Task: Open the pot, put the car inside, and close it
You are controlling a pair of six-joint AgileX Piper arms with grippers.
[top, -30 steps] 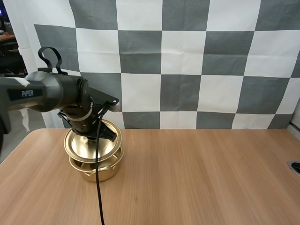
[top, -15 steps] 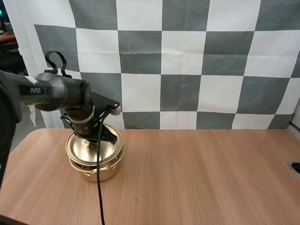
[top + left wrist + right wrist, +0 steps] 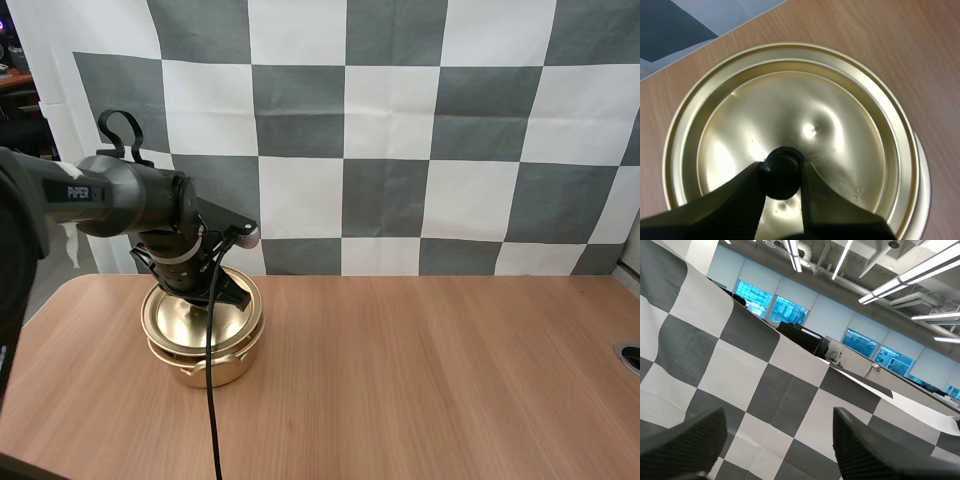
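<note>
One gold pot (image 3: 205, 368) on wooden table (image 3: 420, 370), left side. One lid (image 3: 830, 125) sits on it. Left gripper (image 3: 781, 172) pinches lid's black knob (image 3: 782, 161). Right gripper (image 3: 780, 416) fingers spread, holding nothing.

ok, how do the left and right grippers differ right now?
The left gripper is shut on the knob of the lid; the right gripper is open and holds nothing. The left gripper is down at the pot, over the lid; the right gripper is tilted up, away from the table. Both are black.
</note>
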